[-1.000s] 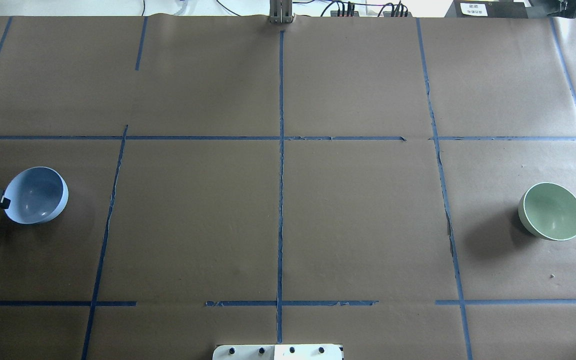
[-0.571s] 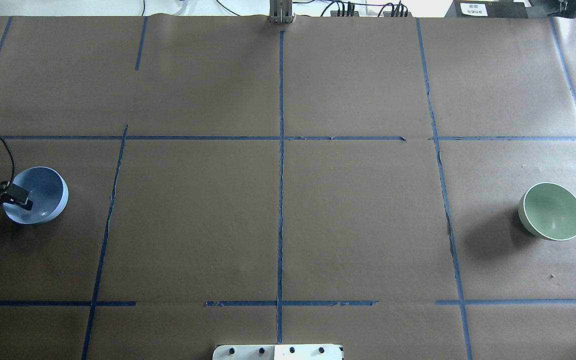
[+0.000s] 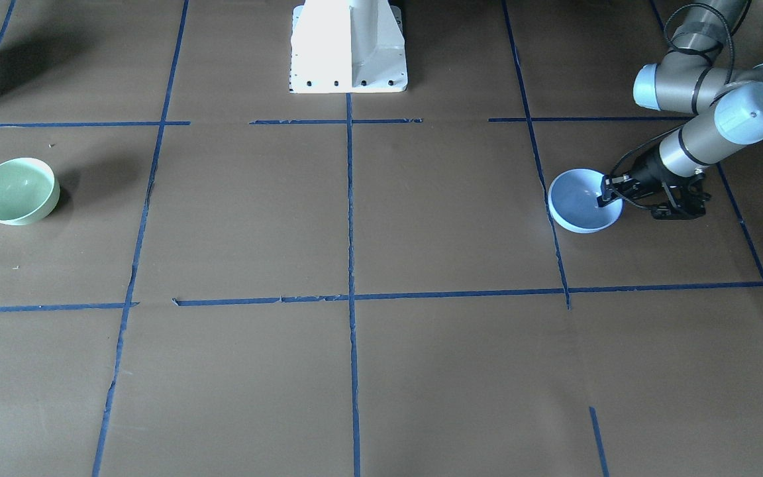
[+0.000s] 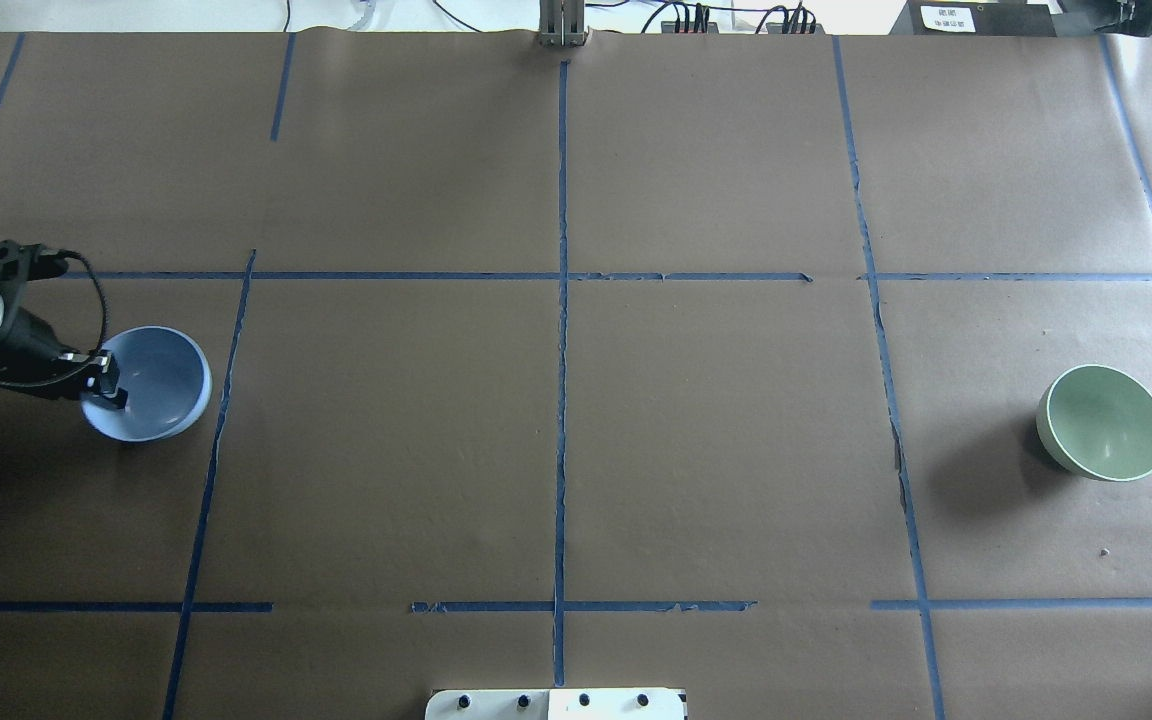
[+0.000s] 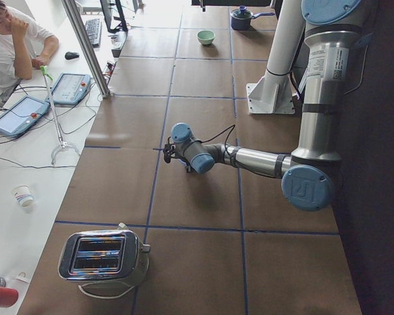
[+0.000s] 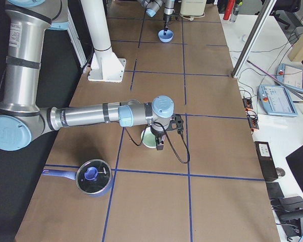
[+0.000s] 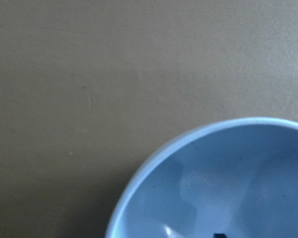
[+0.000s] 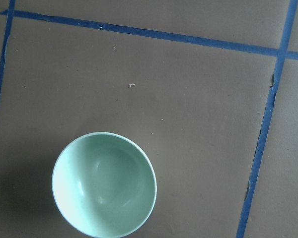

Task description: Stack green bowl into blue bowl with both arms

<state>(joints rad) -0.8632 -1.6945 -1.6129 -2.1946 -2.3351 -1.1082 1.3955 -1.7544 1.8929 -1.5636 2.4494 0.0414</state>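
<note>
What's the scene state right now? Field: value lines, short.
blue bowl: upright, on the robot's left side of the table
left claw: clamped on blue bowl's rim
green bowl: upright, empty, robot's right side, nothing touching it
right claw: just above green bowl; open or shut, cannot tell
stacked: no, bowls far apart
</note>
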